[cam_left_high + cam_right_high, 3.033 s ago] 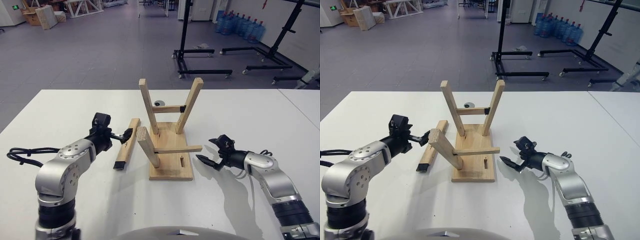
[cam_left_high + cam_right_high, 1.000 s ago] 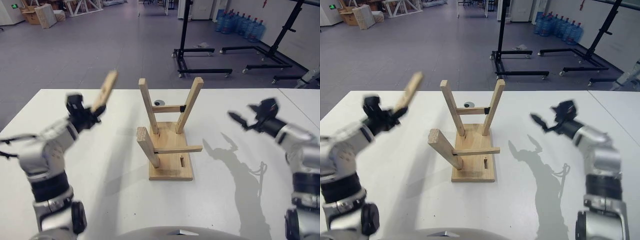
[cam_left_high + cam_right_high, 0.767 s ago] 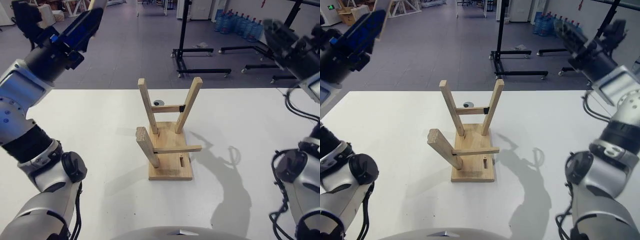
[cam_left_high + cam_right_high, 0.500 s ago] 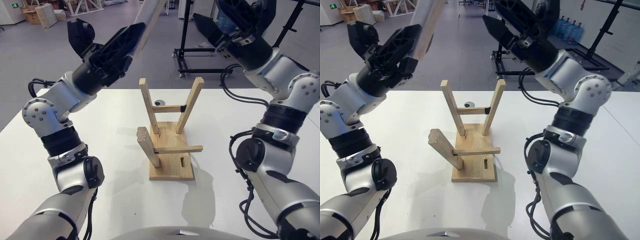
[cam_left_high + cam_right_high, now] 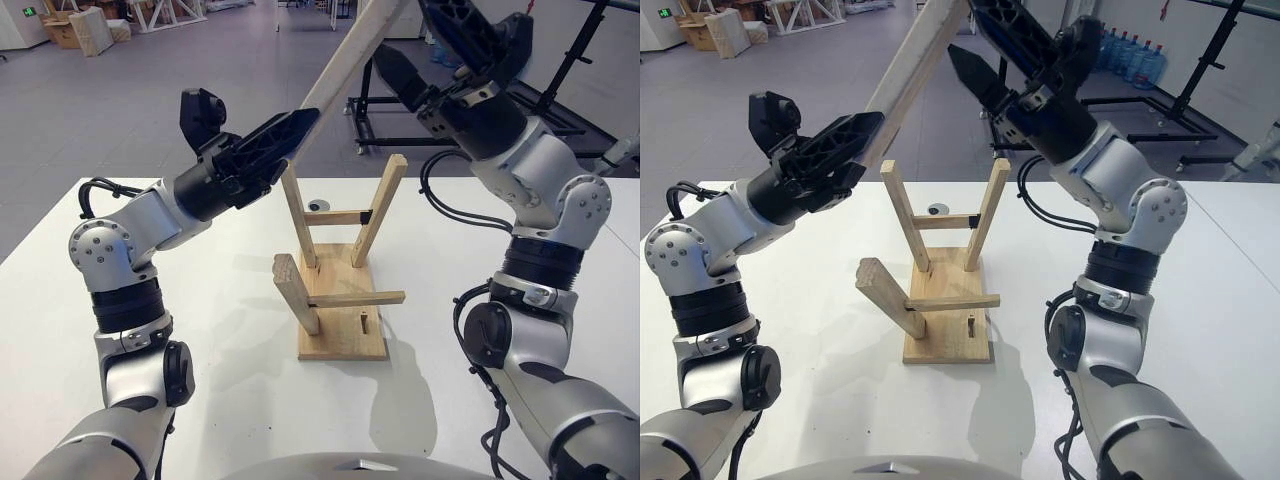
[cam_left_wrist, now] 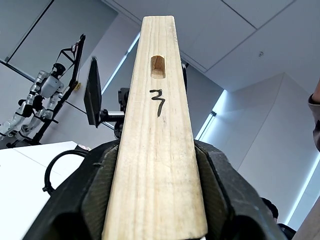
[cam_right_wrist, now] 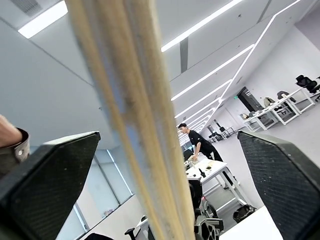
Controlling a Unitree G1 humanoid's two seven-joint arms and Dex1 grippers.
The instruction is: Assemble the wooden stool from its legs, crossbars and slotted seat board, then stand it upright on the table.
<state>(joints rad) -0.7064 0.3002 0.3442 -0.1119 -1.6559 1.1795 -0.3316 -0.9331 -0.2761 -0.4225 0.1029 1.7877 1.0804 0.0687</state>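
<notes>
The left pincer (image 5: 297, 137) is clamped on the lower end of a loose leg (image 5: 352, 58), which slants up toward 1 o'clock, high above the desk (image 5: 230, 380). In the left wrist view its fingers (image 6: 95, 190) press both sides of the wood, and a mortise (image 6: 158, 66) shows near the leg's far end. The right pincer (image 5: 400, 28) stands wide at the leg's upper end, one finger on each side of it. The right wrist view shows air on both sides, but whether either finger touches the wood cannot be told.

The stool (image 5: 335, 270) lies upside down in the middle of the desk, below both arms and apart from them. Its seat board (image 5: 340, 346) lies flat with three legs standing in it. The two far legs (image 5: 380, 210) at the 12 o'clock end lean apart and are joined by a crossbar (image 5: 335, 217). The near leg (image 5: 297, 293) at the 8 o'clock corner tilts toward 10 o'clock, and a second crossbar (image 5: 358, 298) runs from it toward 3 o'clock, its free end in the air. The board's 4 o'clock corner carries no leg, and a small slot (image 5: 363, 322) shows there.

Open desk lies all round the stool, broad at 9 and 3 o'clock and toward the near edge at 6. A round grommet (image 5: 318, 206) sits in the desk just beyond the stool at 12 o'clock, near the far edge. A second desk (image 5: 1250, 205) stands beside it at 2 o'clock. Past the far edge is open floor with black wheeled stands (image 5: 1198, 62).
</notes>
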